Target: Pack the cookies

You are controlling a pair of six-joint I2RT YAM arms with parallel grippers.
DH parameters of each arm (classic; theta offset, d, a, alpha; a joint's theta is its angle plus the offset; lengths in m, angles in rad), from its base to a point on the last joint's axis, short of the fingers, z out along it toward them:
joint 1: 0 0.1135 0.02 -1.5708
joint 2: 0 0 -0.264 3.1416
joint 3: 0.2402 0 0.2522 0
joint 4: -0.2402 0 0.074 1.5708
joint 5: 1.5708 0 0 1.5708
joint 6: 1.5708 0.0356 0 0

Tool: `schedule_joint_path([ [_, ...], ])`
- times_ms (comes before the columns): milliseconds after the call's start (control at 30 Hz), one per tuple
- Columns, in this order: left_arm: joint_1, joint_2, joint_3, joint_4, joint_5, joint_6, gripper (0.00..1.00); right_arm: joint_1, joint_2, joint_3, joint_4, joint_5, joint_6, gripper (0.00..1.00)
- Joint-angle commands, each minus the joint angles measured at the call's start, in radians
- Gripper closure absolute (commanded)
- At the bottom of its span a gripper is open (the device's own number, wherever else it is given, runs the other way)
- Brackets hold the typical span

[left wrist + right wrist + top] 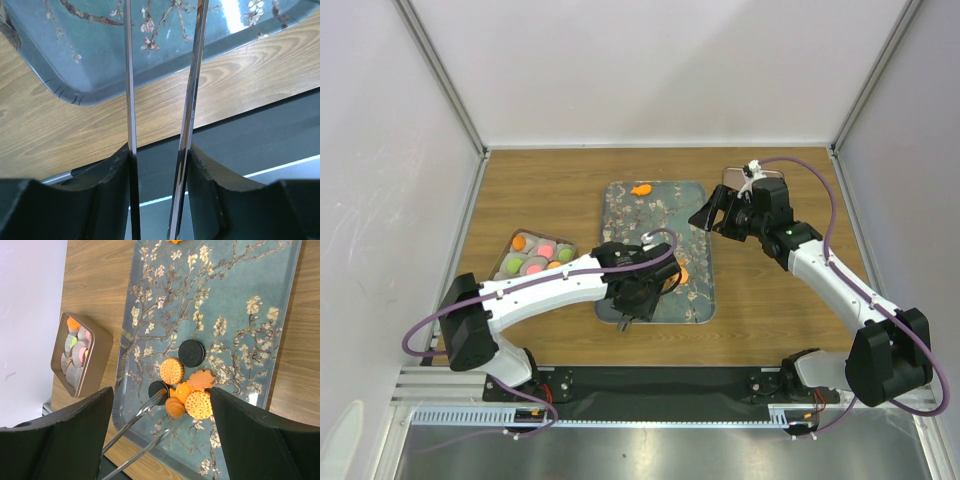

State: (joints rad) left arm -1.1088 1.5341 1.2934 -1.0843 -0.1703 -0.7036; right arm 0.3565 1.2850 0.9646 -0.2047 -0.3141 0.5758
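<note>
My left gripper (638, 287) holds a pair of metal tongs (129, 80), its fingers pressing both blades; its jaws also show in the left wrist view (160, 150). In the right wrist view the tongs (142, 422) reach onto the floral tray (240, 285), with their tips at a black cookie (159, 389) and an orange swirl cookie (175, 407). Close by lie another black cookie (191, 352) and several orange cookies (172, 371). One irregular orange cookie (641, 189) lies at the tray's far end. My right gripper (715, 215) is open and empty above the tray's right edge.
A gold tin (533, 255) with paper cups holding orange, pink and green cookies stands left of the tray (660, 215); it also shows in the right wrist view (95, 360). White walls and metal posts enclose the wooden table. A black rail runs along the near edge (260, 130).
</note>
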Motion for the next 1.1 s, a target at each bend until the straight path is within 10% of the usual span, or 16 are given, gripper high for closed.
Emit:
schedule_joint_path([
  [0,-0.008,0.001,-0.008,0.017,0.015,0.019,0.52,0.001,0.002,0.022,0.025,-0.006,0.004,0.15],
  [1067,-0.002,-0.071,0.050,-0.065,-0.040,0.027,0.64,0.001,0.005,0.022,0.025,-0.008,0.006,0.15],
])
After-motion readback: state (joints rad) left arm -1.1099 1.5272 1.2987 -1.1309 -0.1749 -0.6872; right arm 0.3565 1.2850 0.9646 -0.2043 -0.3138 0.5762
